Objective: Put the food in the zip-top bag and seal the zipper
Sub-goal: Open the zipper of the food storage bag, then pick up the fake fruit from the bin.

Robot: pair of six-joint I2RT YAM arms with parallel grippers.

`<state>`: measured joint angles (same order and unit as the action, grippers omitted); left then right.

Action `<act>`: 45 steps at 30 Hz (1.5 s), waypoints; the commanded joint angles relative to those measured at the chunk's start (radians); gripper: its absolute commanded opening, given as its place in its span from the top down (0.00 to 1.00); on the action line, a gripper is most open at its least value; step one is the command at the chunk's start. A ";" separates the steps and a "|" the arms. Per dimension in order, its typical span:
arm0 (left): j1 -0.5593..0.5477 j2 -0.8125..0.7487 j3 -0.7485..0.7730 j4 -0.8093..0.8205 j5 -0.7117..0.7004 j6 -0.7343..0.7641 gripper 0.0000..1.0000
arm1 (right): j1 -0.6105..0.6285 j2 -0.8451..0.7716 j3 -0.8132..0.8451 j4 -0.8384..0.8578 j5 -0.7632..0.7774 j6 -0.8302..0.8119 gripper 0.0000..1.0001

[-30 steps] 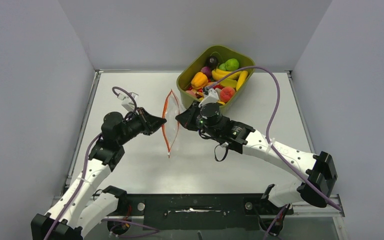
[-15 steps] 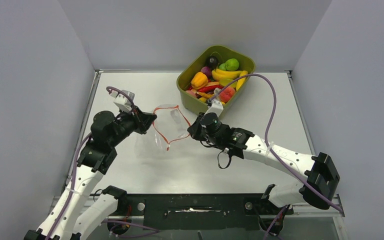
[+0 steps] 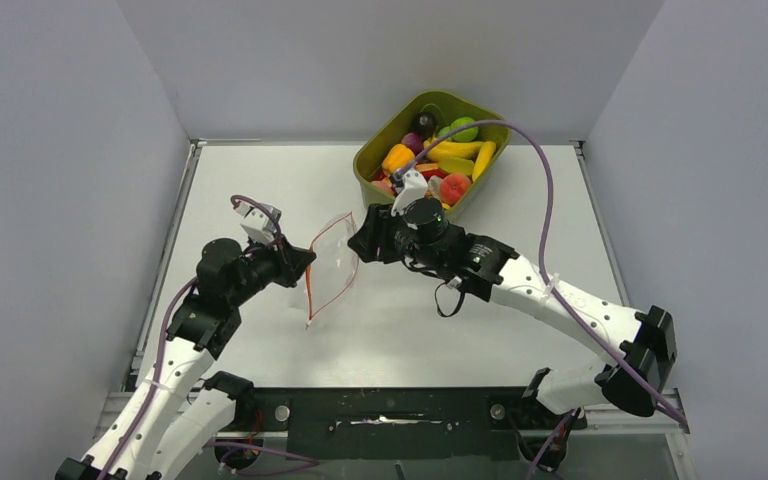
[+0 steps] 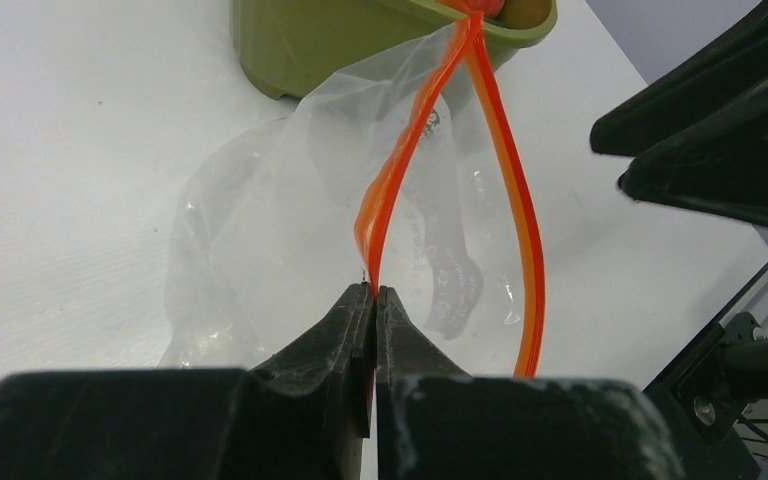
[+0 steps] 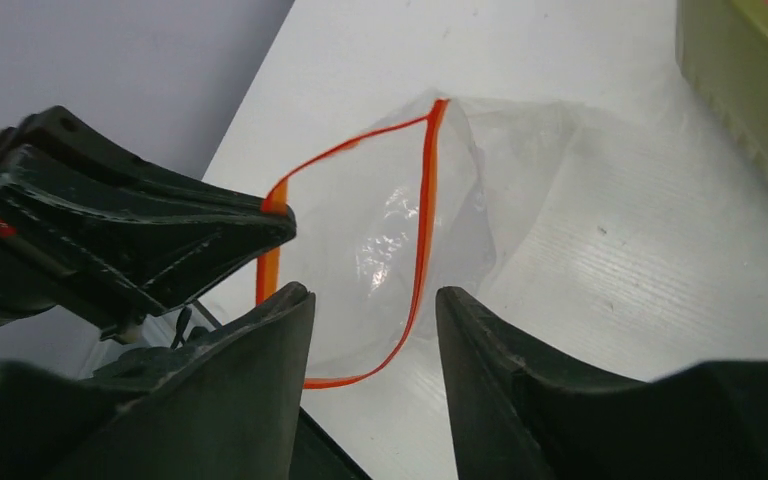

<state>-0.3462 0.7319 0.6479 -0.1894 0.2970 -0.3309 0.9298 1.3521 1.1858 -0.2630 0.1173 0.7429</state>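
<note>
Pinching the zipper (image 4: 400, 170), left gripper (image 4: 373, 292) held the zip-top bag (image 3: 332, 262) by its 9 o'clock side | mouth ran 7-to-1 o'clock | right gripper (image 5: 372, 296), jaws spread, empty, sat nearer the food (image 3: 455, 150) in olive tub (image 3: 372, 158) at 1 o'clock

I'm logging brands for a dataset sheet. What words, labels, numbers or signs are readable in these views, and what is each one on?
No text is readable in any view.
The clear crinkly zip-top bag: no print to read. A dark patch seen through it carries pale specks, too blurred to read.
The olive-green plastic tub: no label visible.
</note>
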 commanded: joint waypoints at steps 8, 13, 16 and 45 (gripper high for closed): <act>-0.003 -0.071 -0.080 0.143 0.033 0.038 1.00 | -0.200 0.060 0.257 -0.167 -0.098 -0.327 0.35; -0.004 -0.082 -0.072 0.110 0.031 0.068 1.00 | -0.297 0.168 0.360 -0.234 -0.045 -0.439 0.34; -0.004 -0.083 -0.067 0.083 0.036 0.096 1.00 | -0.328 0.265 0.462 -0.316 0.045 -0.524 0.32; -0.013 -0.122 -0.076 0.085 0.036 0.127 1.00 | -0.473 0.800 0.925 -0.624 0.405 -0.743 0.01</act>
<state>-0.3546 0.6220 0.5560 -0.1417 0.3290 -0.2230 0.4702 2.1525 2.0777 -0.8921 0.4820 0.0284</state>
